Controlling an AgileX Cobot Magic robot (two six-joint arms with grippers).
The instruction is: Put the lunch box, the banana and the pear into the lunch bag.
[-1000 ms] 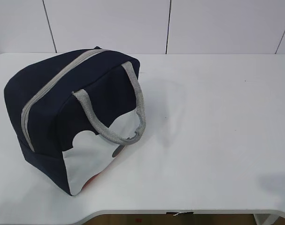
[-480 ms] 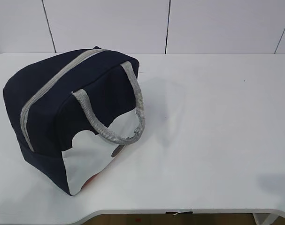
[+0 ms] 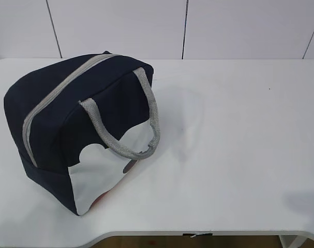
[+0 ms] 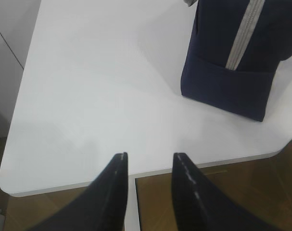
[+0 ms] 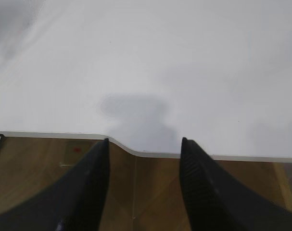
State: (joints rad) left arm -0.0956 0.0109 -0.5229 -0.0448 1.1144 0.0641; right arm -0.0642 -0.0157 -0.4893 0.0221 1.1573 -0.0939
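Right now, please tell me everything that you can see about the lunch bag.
The lunch bag is a boxy navy-blue fabric bag with a white lower panel on its front. A grey zipper runs along the top and looks closed. A grey webbing handle droops over the front. The bag stands upright on the left part of the white table, touching only the tabletop. Both grippers stay clear of it, at the near edge.

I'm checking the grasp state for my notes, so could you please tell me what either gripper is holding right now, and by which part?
Nothing is held. The left gripper and the right gripper are both open and empty, off the table's near edge, clear of the lunch bag.
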